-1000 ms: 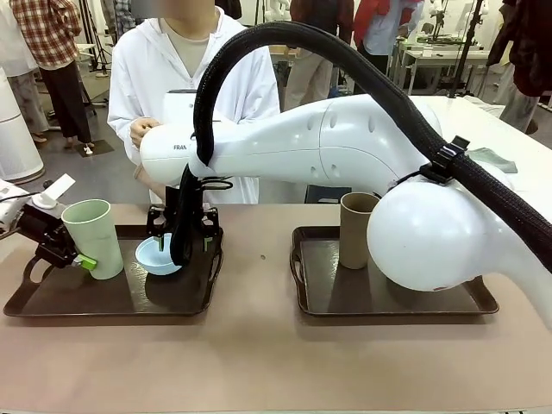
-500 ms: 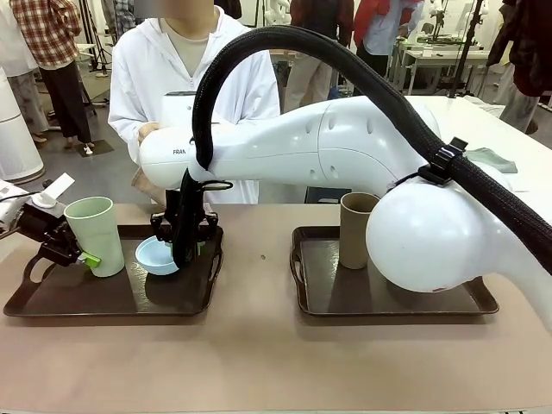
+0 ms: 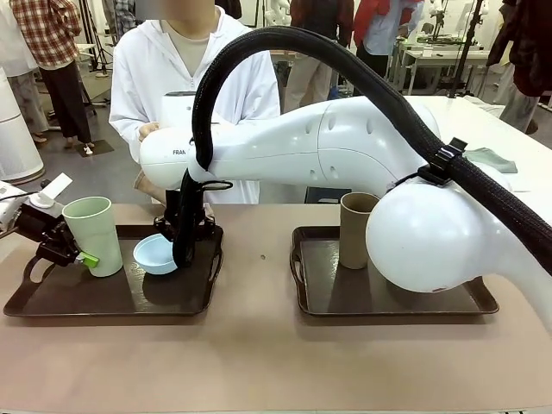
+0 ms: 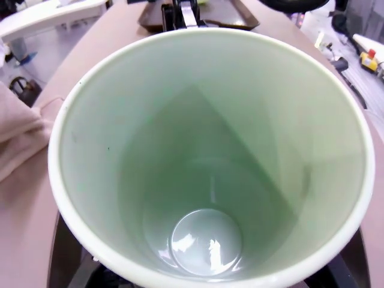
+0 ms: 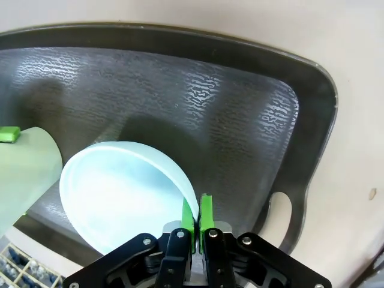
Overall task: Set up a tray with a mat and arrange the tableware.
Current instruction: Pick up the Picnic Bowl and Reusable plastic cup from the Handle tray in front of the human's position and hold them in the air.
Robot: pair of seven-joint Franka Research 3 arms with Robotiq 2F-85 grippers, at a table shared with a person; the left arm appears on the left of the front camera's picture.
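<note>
The pale green cup (image 3: 93, 235) stands upright at the left end of the left tray (image 3: 194, 304). My left gripper (image 3: 84, 257) is shut on its wall from the left. The left wrist view looks down into that cup (image 4: 210, 156). My right gripper (image 5: 197, 215) is shut on the rim of the light blue bowl (image 5: 120, 192). The bowl (image 3: 153, 254) rests tilted on the tray's middle. The brown cup (image 3: 356, 229) stands upright at the back left of the right tray (image 3: 397, 306). The left tray's floor (image 5: 180, 90) is dark and ripple-textured; whether that is the mat I cannot tell.
A person in a white coat (image 3: 147, 78) stands at the far side behind the left tray, hands held near the chest. My right arm (image 3: 345, 147) reaches across the table's middle above both trays. Bare tabletop (image 3: 259, 362) lies in front of the trays.
Both grippers have closed, the left on the green cup and the right on the blue bowl's rim. The bowl has tipped and shifted slightly to the left.
</note>
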